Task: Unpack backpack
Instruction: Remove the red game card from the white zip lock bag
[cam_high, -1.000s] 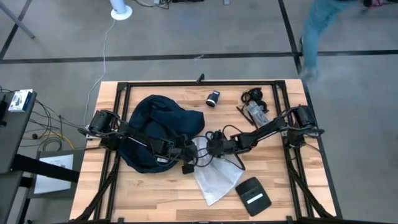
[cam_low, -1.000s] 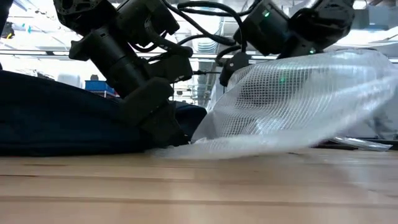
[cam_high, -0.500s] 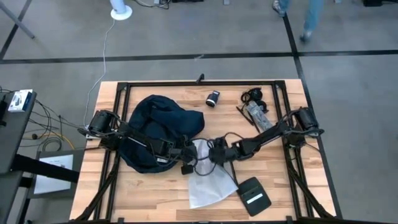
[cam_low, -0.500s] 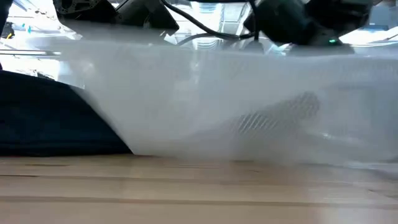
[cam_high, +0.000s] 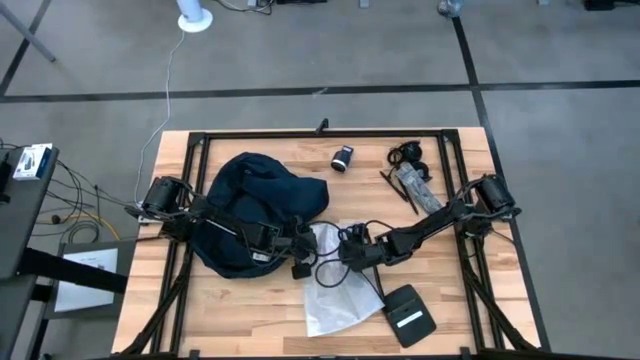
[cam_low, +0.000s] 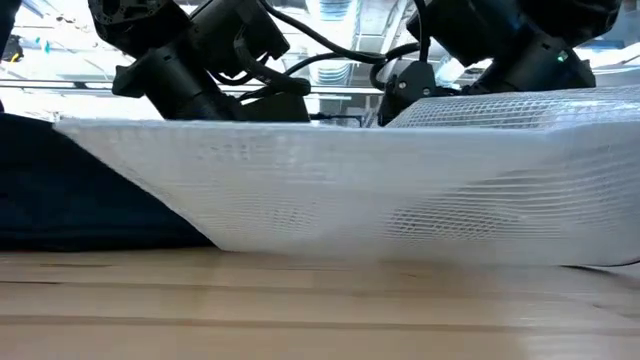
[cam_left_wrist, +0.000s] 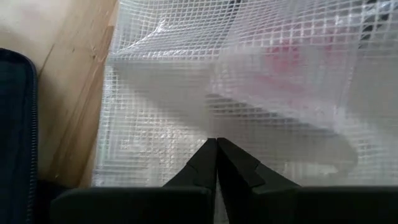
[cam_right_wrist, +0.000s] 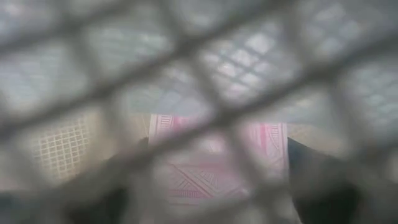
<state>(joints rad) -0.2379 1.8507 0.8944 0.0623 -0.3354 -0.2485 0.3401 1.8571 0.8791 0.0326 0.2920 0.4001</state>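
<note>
Left pincer (cam_left_wrist: 216, 155) closed tight, fingers together, tip at the edge of the clear mesh bag (cam_high: 335, 290). Backpack (cam_high: 255, 205) just behind it, under the left arm, on the bench (cam_high: 250, 320). Right pincer (cam_high: 350, 250) over the bag (fingers hidden – cannot tell). Risk: bag slipping loose or snagging the cables – thin, slick plastic.

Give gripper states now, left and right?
Left gripper: shut, on the mesh plastic bag, holding it.
Right gripper: cannot be told; bag covers it.
</note>
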